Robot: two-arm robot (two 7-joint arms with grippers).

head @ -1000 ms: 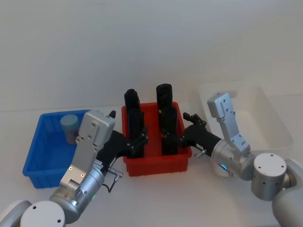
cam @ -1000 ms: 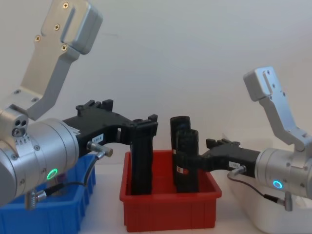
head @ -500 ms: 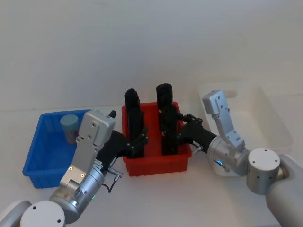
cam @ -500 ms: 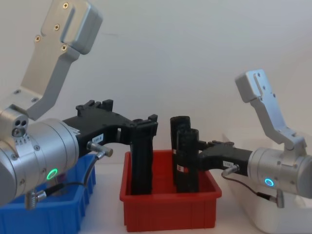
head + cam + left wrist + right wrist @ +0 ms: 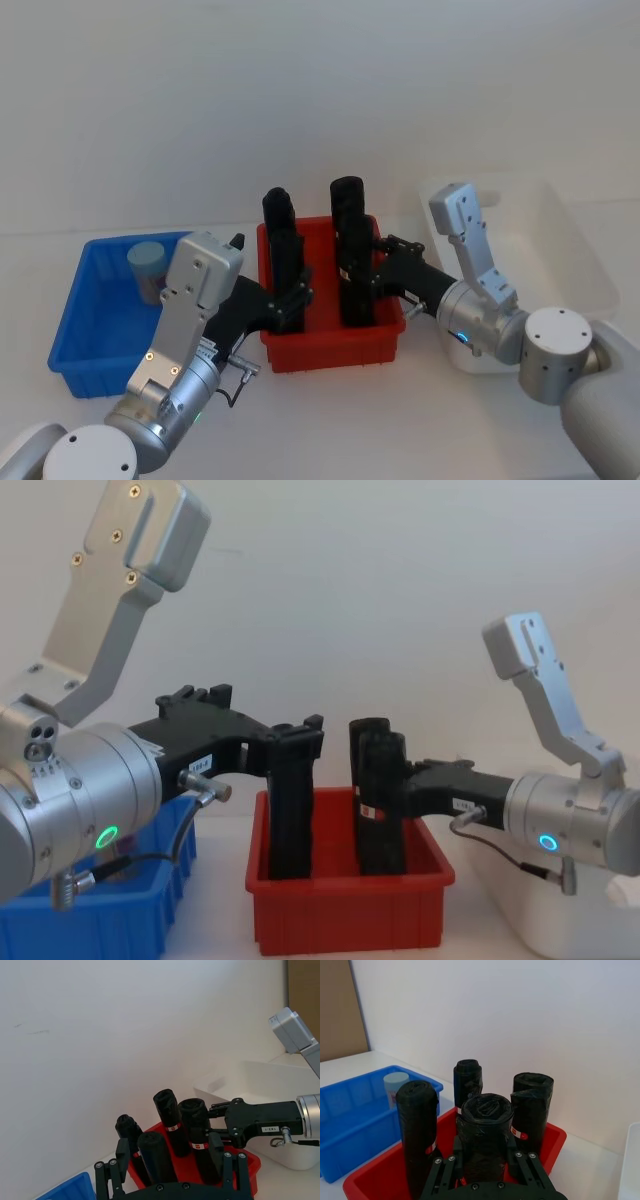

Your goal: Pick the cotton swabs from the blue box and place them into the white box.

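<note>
Small labels on the grippers and the black rolls.

— What sort of place is this?

— A robot test bench in a lab, by the look of it: a bare white table (image 5: 420, 430) against a blank white wall (image 5: 300, 90), with a brown panel (image 5: 337, 1007) at one edge.

— Anything homely about it?

— No. On the table stand plain plastic sorting bins: a blue box (image 5: 85, 345), a red bin (image 5: 335, 345) and a white box (image 5: 570, 250).

Bright, even, diffuse light from overhead. Shadows soft, faint under the red bin (image 5: 333, 345) & blue box (image 5: 70, 350). White wall & table wash together, mild glare. Near arm housings slightly soft in chest view; edges undistorted.
</note>
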